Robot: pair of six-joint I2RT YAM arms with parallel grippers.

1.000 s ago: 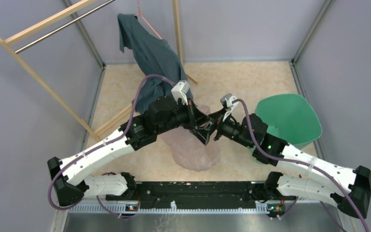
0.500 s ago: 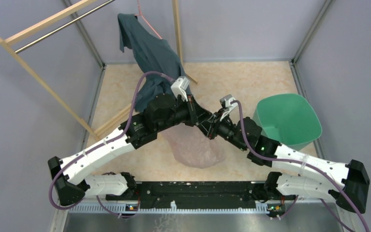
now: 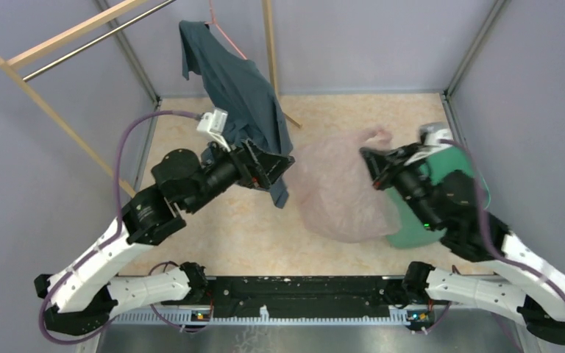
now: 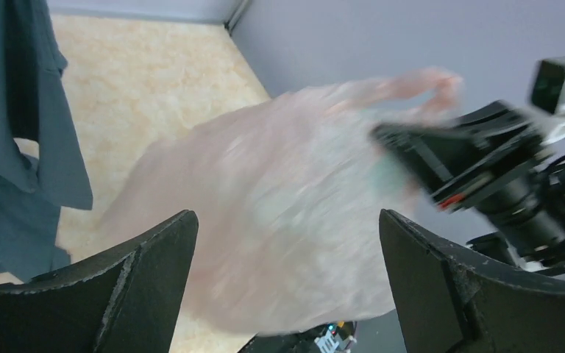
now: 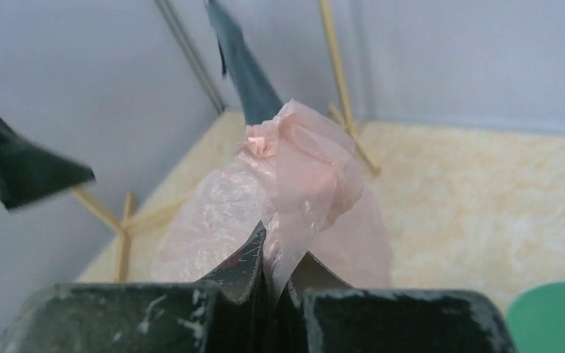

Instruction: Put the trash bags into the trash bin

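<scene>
The trash bag [image 3: 338,195], thin wrinkled pale pink film, hangs from my right gripper [image 3: 373,157], which is shut on its gathered top edge. In the right wrist view the film [image 5: 301,169] is pinched between the fingers [image 5: 246,268]. The teal-green trash bin [image 3: 462,163] stands just right of the bag, mostly hidden behind my right arm; a corner of the bin [image 5: 559,316] shows at lower right. My left gripper [image 3: 278,163] stands open and holds nothing, left of the bag and apart from it. The left wrist view shows the bag [image 4: 287,176] beyond the wide jaws.
A dark blue-grey shirt [image 3: 239,88] hangs from a wooden rack [image 3: 59,44] at the back left, right beside my left gripper. Grey enclosure walls [image 3: 530,88] close in three sides. The bin sits against the right wall.
My left gripper opened, let go of the bag and pulled back to the left. My right gripper shut on the bag and carried it up and right toward the bin.
</scene>
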